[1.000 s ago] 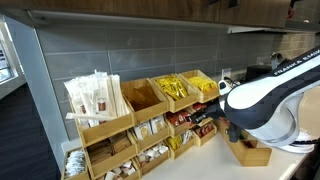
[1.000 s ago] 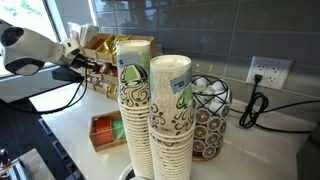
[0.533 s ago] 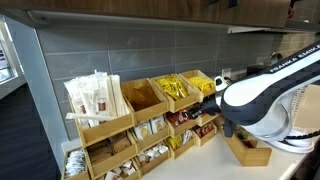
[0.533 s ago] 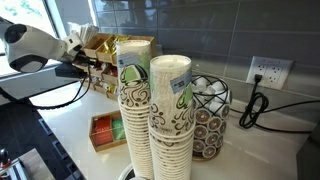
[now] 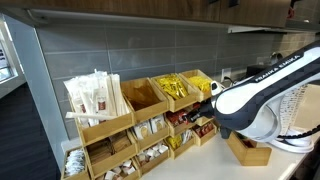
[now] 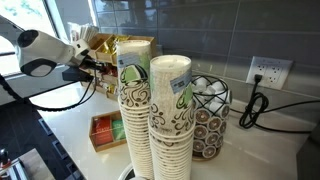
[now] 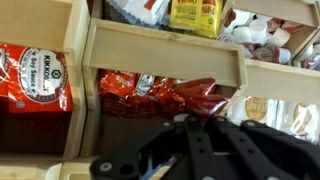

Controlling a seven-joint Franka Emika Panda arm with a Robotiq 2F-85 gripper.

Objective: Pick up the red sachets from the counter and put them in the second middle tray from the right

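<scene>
While the pincer (image 7: 205, 150) hangs at the mouth of the wooden rack (image 5: 140, 125), its dark fingers blur across the bottom of the wrist view. They are nearly closed and most likely carrying something. Just past them, red sachets (image 7: 165, 95) lie heaped in the second middle tray from the right (image 7: 84, 110), under the rack's top-tier lip.

The likely trouble is at that opening. A packet let go too near the front could slide down the slanted floor and drop out of the rack. A sideways drift could land it among the soy sauce packets (image 7: 35, 85) in the neighbouring bin, and a rise would knock the top-tier lip below the yellow packets (image 7: 195, 15). No loose sachets can be seen on the tabletop (image 6: 70, 118) beside the rack.

In an exterior view the arm (image 5: 265, 90) reaches in from beyond the rack's right end, forearm sloping gently down, wrist aimed at the middle tier.
</scene>
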